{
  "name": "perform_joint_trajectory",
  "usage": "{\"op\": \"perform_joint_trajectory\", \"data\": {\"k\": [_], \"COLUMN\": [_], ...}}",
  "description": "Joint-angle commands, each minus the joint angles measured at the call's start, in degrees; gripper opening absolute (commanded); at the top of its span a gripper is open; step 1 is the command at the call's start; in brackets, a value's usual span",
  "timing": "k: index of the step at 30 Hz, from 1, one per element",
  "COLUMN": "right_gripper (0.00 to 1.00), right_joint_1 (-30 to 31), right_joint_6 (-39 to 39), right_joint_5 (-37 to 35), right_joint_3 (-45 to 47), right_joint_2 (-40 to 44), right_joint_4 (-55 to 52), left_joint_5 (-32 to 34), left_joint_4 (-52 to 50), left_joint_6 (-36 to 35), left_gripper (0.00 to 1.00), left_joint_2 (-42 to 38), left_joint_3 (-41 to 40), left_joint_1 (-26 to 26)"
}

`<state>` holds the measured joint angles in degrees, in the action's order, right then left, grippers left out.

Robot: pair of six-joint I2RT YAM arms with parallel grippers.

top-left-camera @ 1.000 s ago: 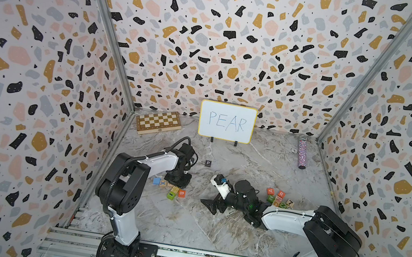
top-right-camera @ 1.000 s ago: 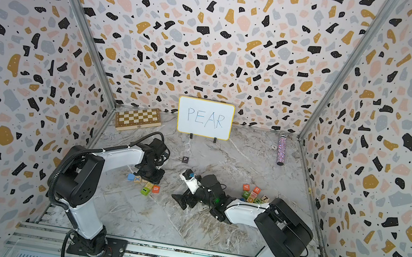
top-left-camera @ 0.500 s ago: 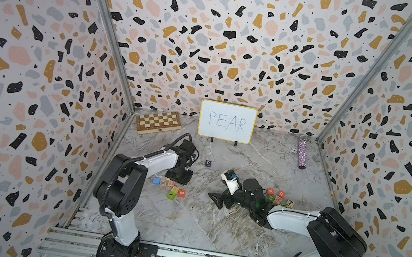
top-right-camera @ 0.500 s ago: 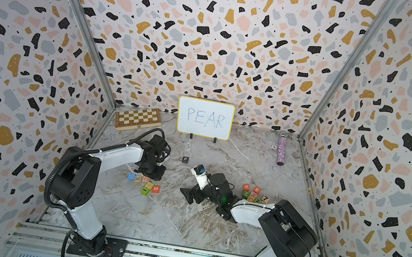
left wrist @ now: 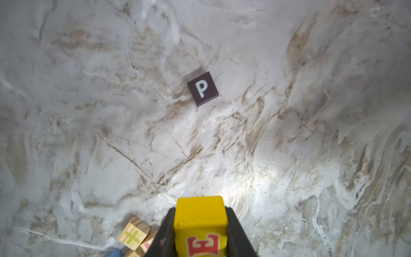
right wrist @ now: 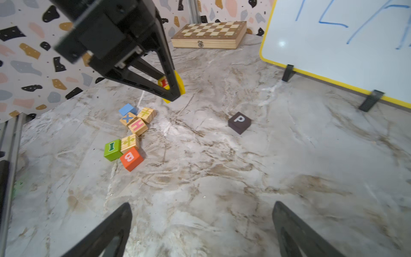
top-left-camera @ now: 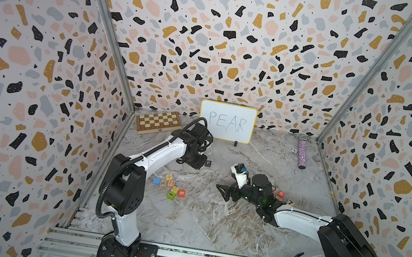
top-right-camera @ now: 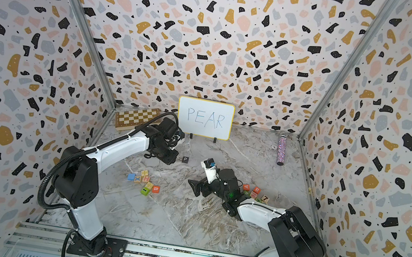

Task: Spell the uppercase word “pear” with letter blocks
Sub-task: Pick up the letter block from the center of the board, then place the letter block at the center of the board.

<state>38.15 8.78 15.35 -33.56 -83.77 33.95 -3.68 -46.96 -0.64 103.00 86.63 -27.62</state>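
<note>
The left end effector [left wrist: 200, 210] is clamped on the yellow wooden cube with a red E [left wrist: 201, 224], just left of the black cube with a white P [left wrist: 202, 88], which lies on the table. Placing E seems the step in hand; it should land just right of P. The right end effector [right wrist: 201, 208] gapes wide, empty. The orange-red A cube [top-right-camera: 246, 187] and orange-red R cube [top-right-camera: 256, 190] lie further right. The marble-patterned table [top-left-camera: 198, 218] sits between terrazzo walls, with a whiteboard reading PEAR [top-left-camera: 226, 121] at the back.
</note>
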Motion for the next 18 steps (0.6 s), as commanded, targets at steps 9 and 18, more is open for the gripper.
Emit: {"op": "perform_joint_trajectory", "data": {"k": [9, 18], "right_gripper": [0.97, 0.96], "right_joint_1": [-6.98, -7.30], "right_joint_6": [2.17, 1.27], "right_joint_5": [-0.33, -0.40], "right_joint_3": [-5.13, -3.45], "right_joint_2": [-1.33, -2.46], "right_joint_4": [-4.24, -2.60], "left_joint_5": [-6.33, -11.31], "left_joint_4": [-9.01, -14.56], "left_joint_6": [-16.05, -33.06], "left_gripper": [0.19, 0.18], "left_joint_2": [14.21, 24.94], "left_joint_3": [21.72, 34.39], "left_joint_1": [-2.02, -2.33]}}
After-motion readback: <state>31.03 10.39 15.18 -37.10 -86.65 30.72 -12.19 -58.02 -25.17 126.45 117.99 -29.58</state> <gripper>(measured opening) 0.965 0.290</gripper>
